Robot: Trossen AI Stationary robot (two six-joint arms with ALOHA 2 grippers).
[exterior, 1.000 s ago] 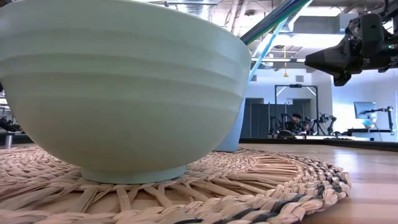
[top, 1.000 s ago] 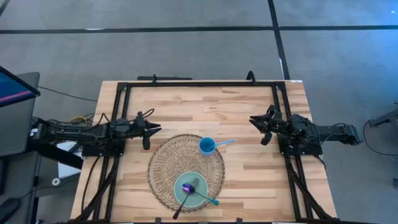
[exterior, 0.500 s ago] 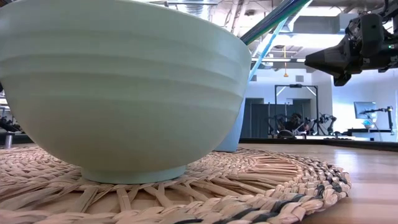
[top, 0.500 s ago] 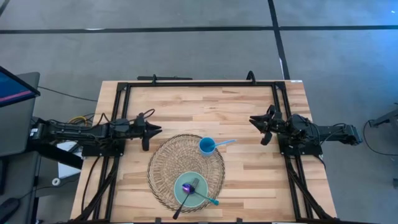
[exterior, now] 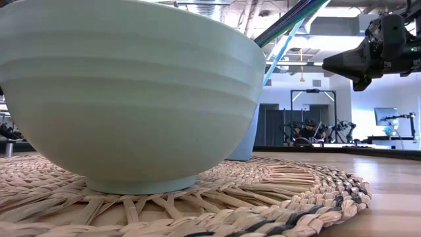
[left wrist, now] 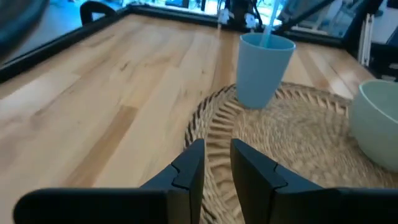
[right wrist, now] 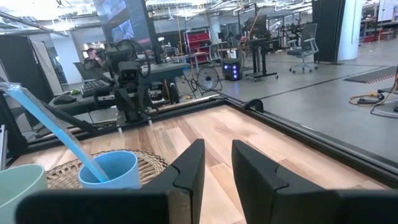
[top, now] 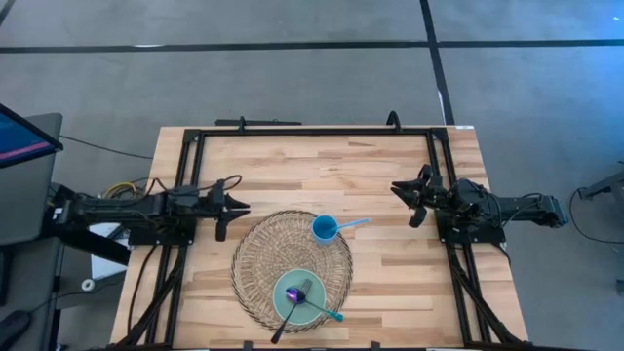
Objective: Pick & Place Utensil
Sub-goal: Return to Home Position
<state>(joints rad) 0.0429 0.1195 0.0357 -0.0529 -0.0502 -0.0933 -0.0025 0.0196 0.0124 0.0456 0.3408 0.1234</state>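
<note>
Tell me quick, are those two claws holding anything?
Left gripper: open a little, holding nothing, over the mat's edge.
Right gripper: open a little, holding nothing.

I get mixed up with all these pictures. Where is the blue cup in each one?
High view: the blue cup stands at the woven mat's far edge, mid-table.
Low view: only a sliver of it shows right behind the pale green bowl.
Left wrist view: upper middle, on the mat.
Right wrist view: lower left.
Shared landmark: the woven mat.
</note>
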